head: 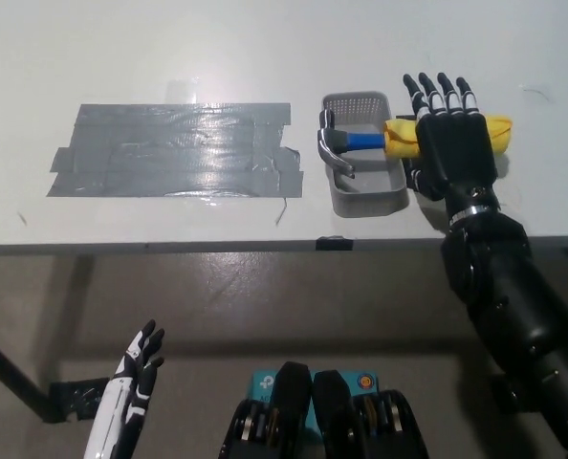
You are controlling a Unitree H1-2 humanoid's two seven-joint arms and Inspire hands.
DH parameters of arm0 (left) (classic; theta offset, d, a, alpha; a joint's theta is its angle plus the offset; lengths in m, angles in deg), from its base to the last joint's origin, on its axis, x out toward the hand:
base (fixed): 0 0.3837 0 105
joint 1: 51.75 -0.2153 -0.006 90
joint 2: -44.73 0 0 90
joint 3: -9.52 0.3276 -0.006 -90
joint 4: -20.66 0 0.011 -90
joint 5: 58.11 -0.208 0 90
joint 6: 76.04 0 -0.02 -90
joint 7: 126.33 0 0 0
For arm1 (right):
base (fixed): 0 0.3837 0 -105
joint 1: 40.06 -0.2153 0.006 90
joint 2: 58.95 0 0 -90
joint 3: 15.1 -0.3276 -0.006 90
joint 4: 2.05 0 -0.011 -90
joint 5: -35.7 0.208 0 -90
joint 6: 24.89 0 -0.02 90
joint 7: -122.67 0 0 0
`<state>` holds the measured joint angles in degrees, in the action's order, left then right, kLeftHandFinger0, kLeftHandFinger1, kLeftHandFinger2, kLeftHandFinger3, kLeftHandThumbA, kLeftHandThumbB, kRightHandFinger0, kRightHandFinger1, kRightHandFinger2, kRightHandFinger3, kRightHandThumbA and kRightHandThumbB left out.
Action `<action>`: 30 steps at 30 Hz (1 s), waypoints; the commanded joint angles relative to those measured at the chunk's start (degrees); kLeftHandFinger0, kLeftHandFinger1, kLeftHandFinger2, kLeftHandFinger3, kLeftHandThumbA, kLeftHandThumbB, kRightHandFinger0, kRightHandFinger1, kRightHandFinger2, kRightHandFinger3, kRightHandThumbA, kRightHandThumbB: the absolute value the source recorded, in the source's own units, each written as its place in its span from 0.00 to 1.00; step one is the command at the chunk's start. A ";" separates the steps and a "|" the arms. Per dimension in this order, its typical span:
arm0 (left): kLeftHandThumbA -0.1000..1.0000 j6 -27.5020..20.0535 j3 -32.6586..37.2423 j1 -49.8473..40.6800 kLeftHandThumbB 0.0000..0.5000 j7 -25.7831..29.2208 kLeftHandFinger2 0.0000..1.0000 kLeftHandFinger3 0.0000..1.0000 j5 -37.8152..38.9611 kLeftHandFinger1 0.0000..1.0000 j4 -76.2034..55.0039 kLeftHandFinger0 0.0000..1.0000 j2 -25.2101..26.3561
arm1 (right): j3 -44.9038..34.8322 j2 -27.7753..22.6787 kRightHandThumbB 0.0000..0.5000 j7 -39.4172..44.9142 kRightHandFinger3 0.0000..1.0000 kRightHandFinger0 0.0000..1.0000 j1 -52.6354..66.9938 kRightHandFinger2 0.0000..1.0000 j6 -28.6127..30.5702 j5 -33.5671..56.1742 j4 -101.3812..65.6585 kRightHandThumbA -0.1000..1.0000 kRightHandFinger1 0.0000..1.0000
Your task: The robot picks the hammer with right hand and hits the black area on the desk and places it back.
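A hammer lies across a grey tray (359, 202) on the white desk. Its metal head (330, 145) rests on the tray's left rim, and its blue and yellow handle (402, 140) sticks out over the right rim. My black right hand (449, 134) hovers flat over the yellow handle end with fingers spread and open; the part of the handle under the palm is hidden. The taped grey-black area (174, 150) covers the desk to the left of the tray. My white left hand (136, 382) hangs open below the desk edge at the lower left.
The desk's front edge (217, 247) runs across the middle of the picture, with floor below it. A small black clip (333, 243) sits on that edge under the tray. Bare white desk lies behind the tray and tape.
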<state>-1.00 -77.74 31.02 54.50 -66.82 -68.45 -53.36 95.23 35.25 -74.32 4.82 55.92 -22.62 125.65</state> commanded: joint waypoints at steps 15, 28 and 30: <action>1.00 -2.55 0.29 -0.40 0.04 -0.41 0.89 1.00 -0.81 0.90 -0.86 0.86 0.67 | 1.60 1.04 0.68 -8.66 1.00 1.00 -9.13 1.00 1.01 3.09 13.20 0.55 1.00; 1.00 -2.26 0.24 0.45 0.00 -0.73 0.81 1.00 -0.95 0.84 -0.69 0.84 1.20 | 3.34 -1.34 0.35 -26.37 0.79 0.00 -9.69 0.73 13.52 4.59 21.52 0.00 0.36; 1.00 -2.10 0.31 0.45 0.00 -0.68 0.80 0.99 -1.14 0.82 -0.95 0.80 1.13 | 3.29 -1.88 0.32 -26.30 0.76 0.00 -9.38 0.73 15.06 4.91 20.75 0.00 0.36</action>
<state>-1.34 -77.70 31.02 54.50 -67.36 -68.42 -53.14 98.42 35.36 -90.97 -0.81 62.25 -20.49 147.37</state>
